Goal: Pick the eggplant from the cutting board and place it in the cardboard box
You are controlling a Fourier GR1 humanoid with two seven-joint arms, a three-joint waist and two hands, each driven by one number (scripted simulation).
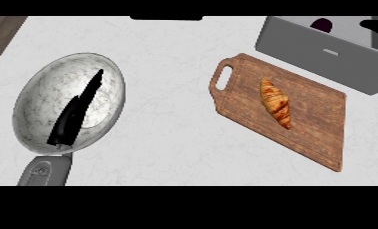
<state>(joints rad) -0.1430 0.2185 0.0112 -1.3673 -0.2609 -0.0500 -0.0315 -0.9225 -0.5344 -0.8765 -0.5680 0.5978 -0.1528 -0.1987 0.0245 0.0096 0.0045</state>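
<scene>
Left robot hand (74,115) flat over plate (44,83)

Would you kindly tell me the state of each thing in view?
Left hand: open, fingers straight, over the plate.
Croissant: lying on the cutting board.
Eggplant: apparently inside the box, mostly hidden.

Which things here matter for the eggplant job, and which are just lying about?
For the job: cutting board, grey box, dark purple thing inside it, likely the eggplant.
Lying about: croissant on the board, marble plate, open left hand over the plate.
</scene>
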